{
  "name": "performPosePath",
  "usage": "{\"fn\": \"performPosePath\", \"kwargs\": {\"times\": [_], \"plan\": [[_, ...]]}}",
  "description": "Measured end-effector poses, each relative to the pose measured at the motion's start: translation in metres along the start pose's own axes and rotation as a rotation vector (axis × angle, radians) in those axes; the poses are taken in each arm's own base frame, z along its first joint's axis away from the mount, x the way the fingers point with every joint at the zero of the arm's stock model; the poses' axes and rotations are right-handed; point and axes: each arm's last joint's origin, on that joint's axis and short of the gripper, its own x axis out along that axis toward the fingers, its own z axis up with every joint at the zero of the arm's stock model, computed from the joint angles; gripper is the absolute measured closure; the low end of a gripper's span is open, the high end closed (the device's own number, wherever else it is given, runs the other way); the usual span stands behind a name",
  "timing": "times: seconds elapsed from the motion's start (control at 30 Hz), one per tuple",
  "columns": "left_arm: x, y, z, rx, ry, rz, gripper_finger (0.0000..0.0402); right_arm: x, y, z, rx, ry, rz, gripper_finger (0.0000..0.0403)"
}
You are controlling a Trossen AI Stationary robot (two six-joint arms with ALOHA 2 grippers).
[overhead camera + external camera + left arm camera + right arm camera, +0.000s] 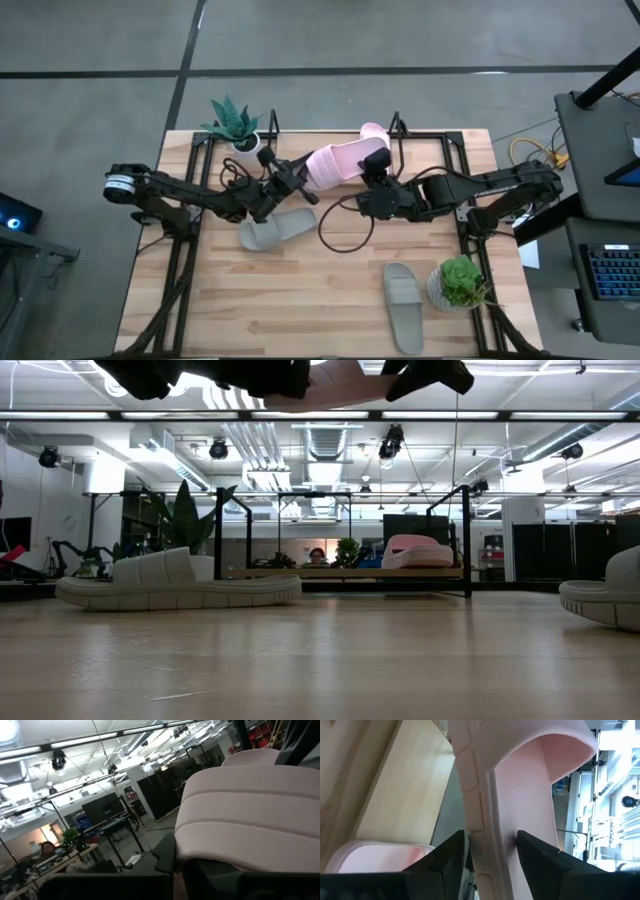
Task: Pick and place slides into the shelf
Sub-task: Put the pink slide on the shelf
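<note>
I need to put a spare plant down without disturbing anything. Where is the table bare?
Bare wood: the near left corner, below the grey-green slide, and the strip between it and the other grey-green slide. Crowded: the middle, where both grippers hold the pink slide aloft, and the shelf end beside the second pink slide.

Overhead, table-level, two wrist close-ups
</note>
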Motion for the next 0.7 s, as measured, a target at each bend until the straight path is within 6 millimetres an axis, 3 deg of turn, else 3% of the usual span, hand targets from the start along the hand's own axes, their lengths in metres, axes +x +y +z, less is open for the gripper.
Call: {"fn": "performPosePath", "kwargs": {"times": [0.47, 0.57, 0.7], "plan": [[-0.0003, 0.0027, 0.0023, -0.14, -0.039, -0.128, 0.0401, 0.0005, -0.0013, 0.0007, 0.017, 0.084, -0.094, 0.0239], [-0.0001, 0.0021, -0.0001, -0.13, -0.028, -0.136, 0.0401, -0.0001, -0.0009, 0.0011, 0.018, 0.08, -0.093, 0.0267], [-0.0003, 0.0019, -0.0018, -0.123, -0.023, -0.14, 0.0401, -0.0002, -0.0006, 0.0013, 0.018, 0.066, -0.079, 0.0337]]}}
